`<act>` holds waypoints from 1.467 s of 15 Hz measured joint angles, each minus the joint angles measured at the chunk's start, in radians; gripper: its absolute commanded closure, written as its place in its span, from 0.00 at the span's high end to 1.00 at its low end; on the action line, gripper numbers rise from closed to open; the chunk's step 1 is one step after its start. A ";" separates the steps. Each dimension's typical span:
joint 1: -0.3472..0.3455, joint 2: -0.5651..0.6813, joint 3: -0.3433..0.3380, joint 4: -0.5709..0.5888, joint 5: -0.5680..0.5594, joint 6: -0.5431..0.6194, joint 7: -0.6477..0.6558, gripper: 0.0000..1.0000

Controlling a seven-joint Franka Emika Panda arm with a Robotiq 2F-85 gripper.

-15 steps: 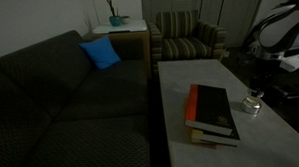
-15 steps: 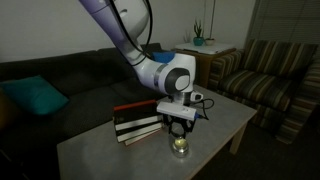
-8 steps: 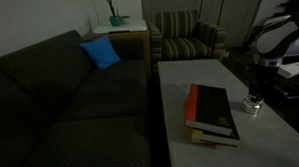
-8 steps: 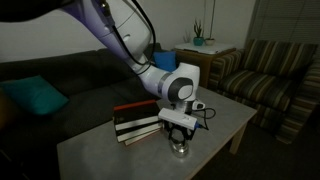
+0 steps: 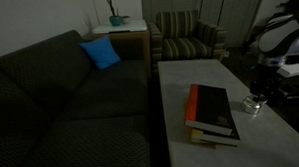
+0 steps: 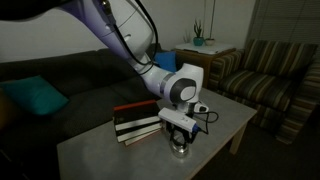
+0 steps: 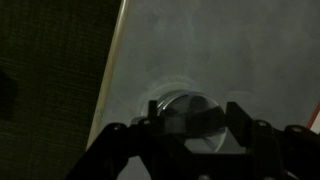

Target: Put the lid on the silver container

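The silver container (image 5: 251, 106) stands on the pale coffee table near its edge, beside the book stack; it also shows in an exterior view (image 6: 180, 151). My gripper (image 6: 180, 140) hangs straight down directly over it, fingertips almost at its rim, as the exterior view (image 5: 254, 96) also shows. In the wrist view my gripper (image 7: 192, 114) has a finger on each side of a round shiny disc, the lid (image 7: 185, 106), and looks shut on it. The container below is hidden by the lid there.
A red-and-black book stack (image 5: 213, 113) lies on the table (image 5: 189, 77) close to the container, also seen in an exterior view (image 6: 135, 122). A dark sofa (image 5: 60, 97) with a blue cushion (image 5: 100, 53) runs along one side. A striped armchair (image 6: 270, 70) stands beyond.
My gripper has come down closer to the silver container over the last second. The books and the container have not moved.
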 measured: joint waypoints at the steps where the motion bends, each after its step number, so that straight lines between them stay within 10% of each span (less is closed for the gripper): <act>1: 0.000 0.000 0.000 0.000 0.003 -0.003 0.012 0.44; 6: 0.001 -0.001 0.000 0.017 0.026 -0.032 0.049 0.44; 7: 0.001 -0.001 0.000 0.025 0.029 -0.047 0.058 0.69; 9: 0.000 -0.001 0.000 0.040 0.032 -0.078 0.060 0.69; 10: 0.000 -0.001 0.000 0.043 0.033 -0.082 0.060 0.44; 22: 0.006 0.000 -0.017 0.044 0.033 0.001 0.171 0.44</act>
